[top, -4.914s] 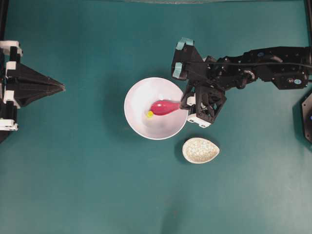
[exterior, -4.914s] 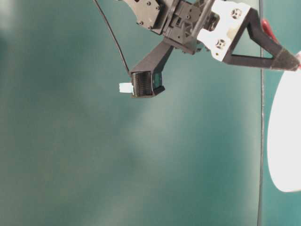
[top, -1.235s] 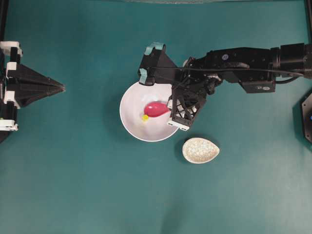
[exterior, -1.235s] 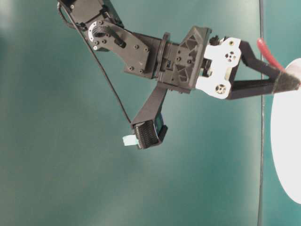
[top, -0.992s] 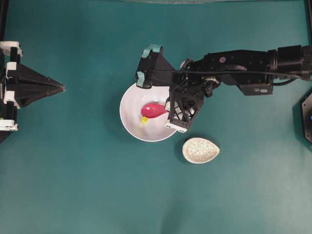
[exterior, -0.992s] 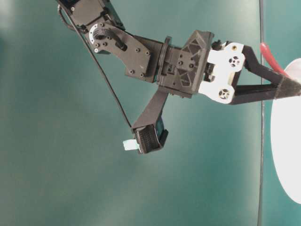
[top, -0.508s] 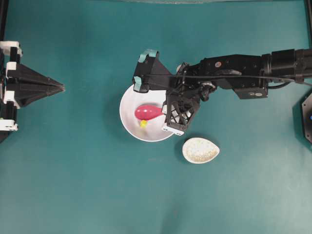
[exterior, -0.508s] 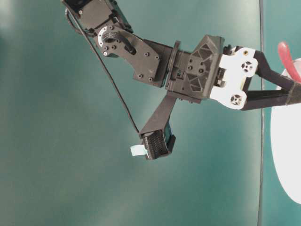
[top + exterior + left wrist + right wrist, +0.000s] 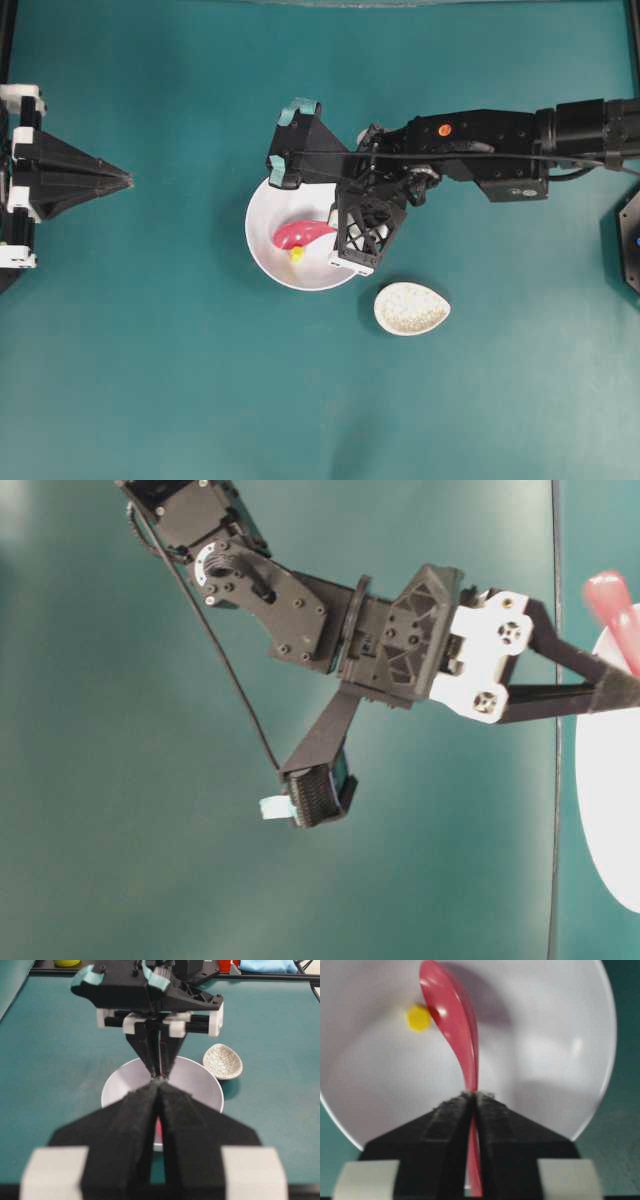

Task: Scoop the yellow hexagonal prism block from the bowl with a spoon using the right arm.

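Centre frame, the right gripper [image 9: 471,1097] pinches the glossy spoon [image 9: 451,1025] edgewise by its stiff, likely slippery handle inside the bowl [image 9: 560,1060], the tiny, light yellow block [image 9: 418,1017] lying just left of its scoop.

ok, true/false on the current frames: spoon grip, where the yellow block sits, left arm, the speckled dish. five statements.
1. The right gripper is shut on the spoon's handle. True.
2. The yellow block lies in the spoon's scoop. False: it lies on the floor of the white bowl, beside the scoop's edge.
3. The left gripper holds the bowl's rim. False: its fingers are shut on nothing, far off at the left edge of the overhead view.
4. The small speckled dish sits outside the bowl, on the table beside it. True.
5. The spoon's scoop is over the speckled dish. False: it is inside the white bowl.
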Controlling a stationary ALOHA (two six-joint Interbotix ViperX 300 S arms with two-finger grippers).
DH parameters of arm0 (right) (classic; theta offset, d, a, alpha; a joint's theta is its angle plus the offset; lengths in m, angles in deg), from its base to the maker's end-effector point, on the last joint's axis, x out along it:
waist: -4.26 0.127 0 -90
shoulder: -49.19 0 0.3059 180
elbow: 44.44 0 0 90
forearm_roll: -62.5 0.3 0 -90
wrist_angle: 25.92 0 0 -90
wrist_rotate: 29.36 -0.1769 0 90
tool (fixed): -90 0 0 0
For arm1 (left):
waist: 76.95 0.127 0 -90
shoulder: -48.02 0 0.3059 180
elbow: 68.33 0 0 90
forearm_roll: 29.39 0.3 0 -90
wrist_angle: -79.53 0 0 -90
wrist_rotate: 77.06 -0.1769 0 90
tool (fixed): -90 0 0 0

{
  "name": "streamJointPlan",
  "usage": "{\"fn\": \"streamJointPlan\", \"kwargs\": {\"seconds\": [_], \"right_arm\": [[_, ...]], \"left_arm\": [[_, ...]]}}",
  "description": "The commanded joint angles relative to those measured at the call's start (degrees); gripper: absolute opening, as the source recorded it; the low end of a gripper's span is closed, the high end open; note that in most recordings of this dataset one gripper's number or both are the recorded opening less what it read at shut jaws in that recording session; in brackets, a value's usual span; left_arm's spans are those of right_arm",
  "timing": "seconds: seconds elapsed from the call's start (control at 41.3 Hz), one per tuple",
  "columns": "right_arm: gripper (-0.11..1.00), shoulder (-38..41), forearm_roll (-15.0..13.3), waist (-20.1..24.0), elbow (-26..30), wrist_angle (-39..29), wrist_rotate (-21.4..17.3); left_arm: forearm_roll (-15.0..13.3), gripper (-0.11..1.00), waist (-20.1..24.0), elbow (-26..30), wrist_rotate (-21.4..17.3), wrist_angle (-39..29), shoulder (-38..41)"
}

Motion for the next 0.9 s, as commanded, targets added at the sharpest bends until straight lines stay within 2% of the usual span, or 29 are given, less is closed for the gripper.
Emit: {"fn": "streamJointPlan", "kwargs": {"seconds": [0.0, 0.266, 0.654, 0.871], "right_arm": [[0.08, -2.8, -1.0, 0.1, 2.2, -1.2, 0.1], [0.08, -3.3, -2.3, 0.1, 4.0, -5.0, -0.2], [0.09, -3.3, -2.5, 0.1, 4.0, -5.3, 0.2], [0.09, -3.3, -2.6, 0.3, 4.0, -5.6, 2.6]], "left_arm": [[0.1, 0.00, 0.2, 1.2, 0.0, 0.2, 0.3], [0.1, 0.00, 0.2, 1.2, -0.1, 0.1, 0.3], [0.1, 0.00, 0.2, 1.2, -0.1, 0.1, 0.3], [0.1, 0.00, 0.2, 1.2, 0.0, 0.1, 0.3]]}}
